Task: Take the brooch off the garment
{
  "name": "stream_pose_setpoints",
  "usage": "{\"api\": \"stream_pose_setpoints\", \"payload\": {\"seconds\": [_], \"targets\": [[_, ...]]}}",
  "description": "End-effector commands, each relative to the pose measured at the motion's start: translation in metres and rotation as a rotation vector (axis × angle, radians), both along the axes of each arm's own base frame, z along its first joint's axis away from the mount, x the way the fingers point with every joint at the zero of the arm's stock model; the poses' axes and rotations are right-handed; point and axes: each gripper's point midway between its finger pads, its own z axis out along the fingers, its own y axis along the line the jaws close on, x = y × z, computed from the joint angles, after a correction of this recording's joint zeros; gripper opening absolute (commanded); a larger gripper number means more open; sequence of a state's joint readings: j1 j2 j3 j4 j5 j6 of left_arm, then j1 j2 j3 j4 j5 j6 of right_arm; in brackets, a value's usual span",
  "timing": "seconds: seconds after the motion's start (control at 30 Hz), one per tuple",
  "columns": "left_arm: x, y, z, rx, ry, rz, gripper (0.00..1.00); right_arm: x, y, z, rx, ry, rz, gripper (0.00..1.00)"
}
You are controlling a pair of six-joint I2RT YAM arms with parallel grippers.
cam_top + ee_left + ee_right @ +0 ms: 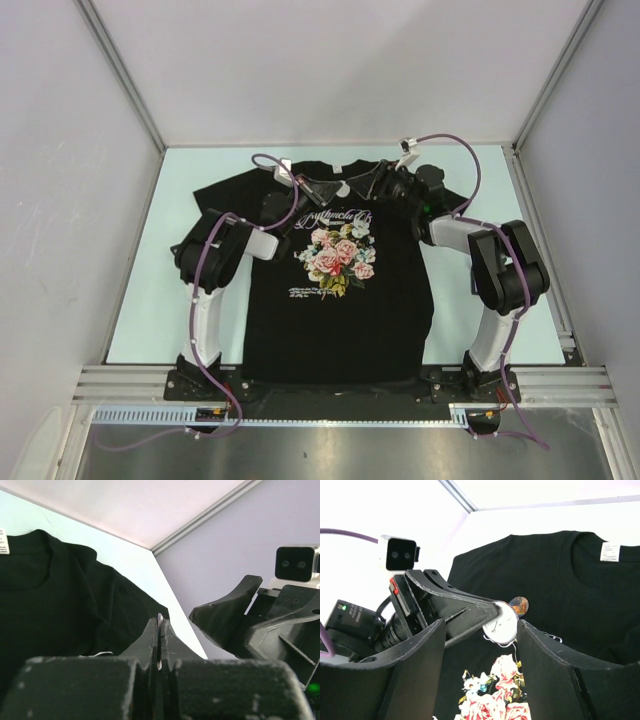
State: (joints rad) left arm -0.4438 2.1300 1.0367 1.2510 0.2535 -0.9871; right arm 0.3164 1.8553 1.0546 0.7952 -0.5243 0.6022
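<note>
The garment, a black T-shirt with a rose print, lies flat on the table. My left gripper hovers over its chest near the collar, shut on the brooch, a thin round disc whose white back with a pin faces the right wrist camera. From the left wrist the brooch shows edge-on between the closed fingers. A small orange-and-blue disc peeks out just behind it; I cannot tell whether the two are joined. My right gripper is open, with the brooch just beyond its spread fingertips.
The pale table is fenced by metal rails and grey walls. A white neck label sits inside the collar. Both grippers crowd together over the upper chest, with purple cables looping above them.
</note>
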Motion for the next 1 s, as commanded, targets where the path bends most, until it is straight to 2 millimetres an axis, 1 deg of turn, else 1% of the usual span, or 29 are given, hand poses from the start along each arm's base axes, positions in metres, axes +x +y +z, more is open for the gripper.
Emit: {"api": "stream_pose_setpoints", "payload": {"seconds": [0.0,0.1,0.13,0.23,0.33,0.47,0.53,0.67,0.9,0.97], "targets": [[-0.022,0.013,0.106,-0.182,-0.34,0.037,0.0,0.003,0.001,0.008,0.034,-0.035,-0.006,0.63],[-0.024,0.015,0.109,-0.178,-0.354,0.044,0.0,0.004,0.0,0.003,0.025,-0.022,-0.012,0.64],[-0.023,0.016,0.11,-0.178,-0.356,0.051,0.0,0.004,0.002,-0.001,0.014,-0.015,-0.014,0.65],[-0.024,0.017,0.117,-0.175,-0.372,0.056,0.0,0.002,0.007,-0.007,0.018,-0.009,0.003,0.66],[-0.021,0.017,0.122,-0.177,-0.377,0.059,0.0,0.002,0.011,-0.008,0.029,-0.002,0.014,0.66],[-0.02,0.013,0.126,-0.201,-0.37,0.041,0.0,0.001,0.013,-0.007,0.033,-0.014,0.022,0.64],[-0.02,0.012,0.124,-0.203,-0.367,0.033,0.0,0.001,0.015,-0.005,0.041,-0.019,0.025,0.63],[-0.022,0.009,0.122,-0.21,-0.367,0.023,0.0,0.001,0.018,-0.006,0.045,-0.021,0.019,0.57],[-0.026,0.008,0.129,-0.21,-0.383,0.015,0.0,0.004,0.017,-0.011,0.037,-0.006,0.0,0.57],[-0.027,0.007,0.128,-0.214,-0.381,0.012,0.0,0.003,0.019,-0.011,0.047,-0.003,0.007,0.55]]}}
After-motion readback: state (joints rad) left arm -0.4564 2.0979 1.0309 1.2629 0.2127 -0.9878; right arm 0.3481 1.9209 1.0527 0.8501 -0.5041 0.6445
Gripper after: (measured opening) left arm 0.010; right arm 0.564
